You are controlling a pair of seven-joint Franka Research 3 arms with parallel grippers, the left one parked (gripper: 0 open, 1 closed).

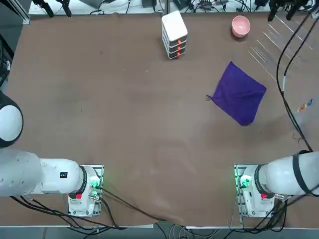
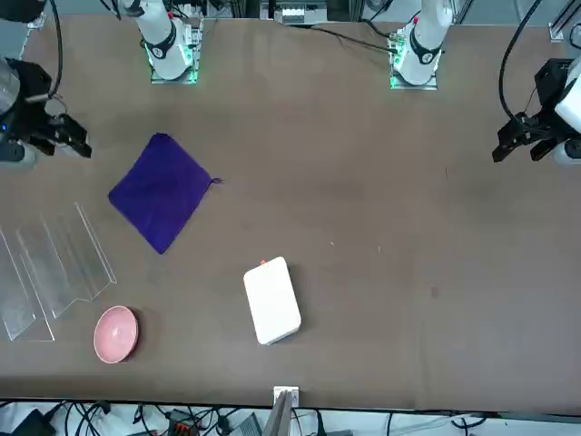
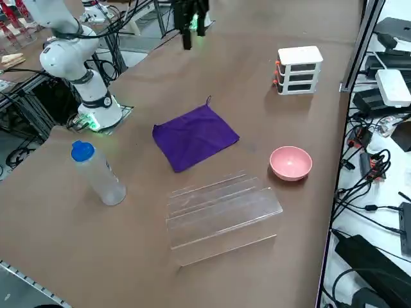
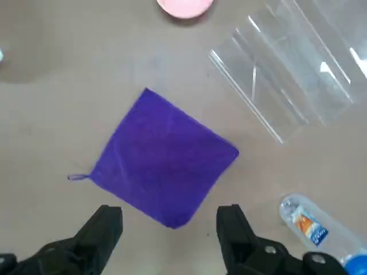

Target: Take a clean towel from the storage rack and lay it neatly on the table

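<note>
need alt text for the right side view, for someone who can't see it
A purple towel lies flat on the brown table, beside the clear storage rack. A pink bowl sits by the rack, a white stacked box farther back, and a blue-capped bottle stands near the right arm's base.

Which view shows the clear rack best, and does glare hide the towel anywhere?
Right side view: the storage rack reads clearest, edges catching light. Top view: only faint slanted streaks. Wrist view: bright glints on it, while the towel lies evenly lit and flat below the open right gripper. No glare on the towel.
</note>
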